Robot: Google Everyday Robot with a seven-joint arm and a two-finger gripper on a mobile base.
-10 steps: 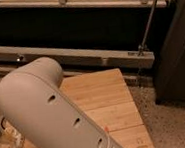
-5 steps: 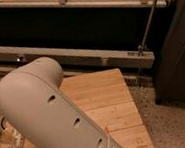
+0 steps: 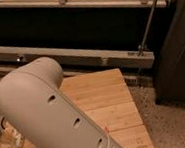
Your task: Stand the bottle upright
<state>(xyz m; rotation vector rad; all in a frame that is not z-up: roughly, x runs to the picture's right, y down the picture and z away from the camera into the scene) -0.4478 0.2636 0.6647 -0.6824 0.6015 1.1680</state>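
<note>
My large grey arm (image 3: 55, 113) fills the lower left of the camera view and hides much of the wooden table (image 3: 109, 102). The gripper (image 3: 3, 138) is at the far lower left, low over the table, mostly hidden by the arm. A small whitish translucent shape (image 3: 16, 146), which looks like the bottle, sits right beside it on the wood. I cannot tell whether it is lying or upright, or whether the gripper touches it.
The table's right edge runs diagonally towards the lower right, with speckled floor (image 3: 167, 125) beyond it. A long grey rail (image 3: 84, 57) and dark shelving stand behind the table. A dark cabinet (image 3: 177, 54) stands at the right.
</note>
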